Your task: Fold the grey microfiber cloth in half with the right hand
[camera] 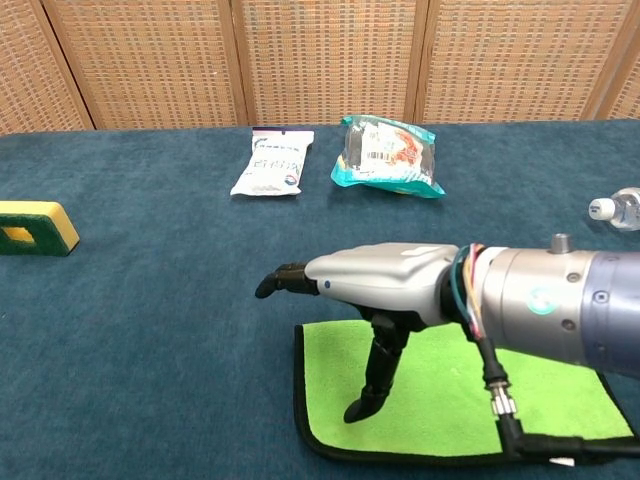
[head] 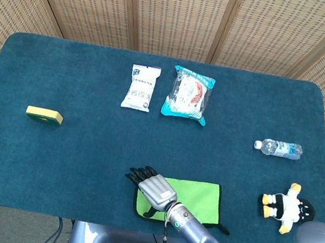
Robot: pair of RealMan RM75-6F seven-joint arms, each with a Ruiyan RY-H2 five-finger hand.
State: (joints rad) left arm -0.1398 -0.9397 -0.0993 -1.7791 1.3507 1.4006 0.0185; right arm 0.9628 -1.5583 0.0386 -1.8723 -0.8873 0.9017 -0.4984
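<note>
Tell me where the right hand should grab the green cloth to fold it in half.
Probably the left edge of the cloth, directly under the right hand. The cloth lies flat with its dark-trimmed border free on the table, so pinch that edge from above and carry it rightward.

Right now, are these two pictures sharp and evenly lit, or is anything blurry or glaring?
Head view: even, soft light, no glare, everything sharp from the cloth to the water bottle. Chest view: the right hand looms large and close, still sharp, casting only a faint shadow on the green cloth; the bottle is cut by the right edge.
</note>
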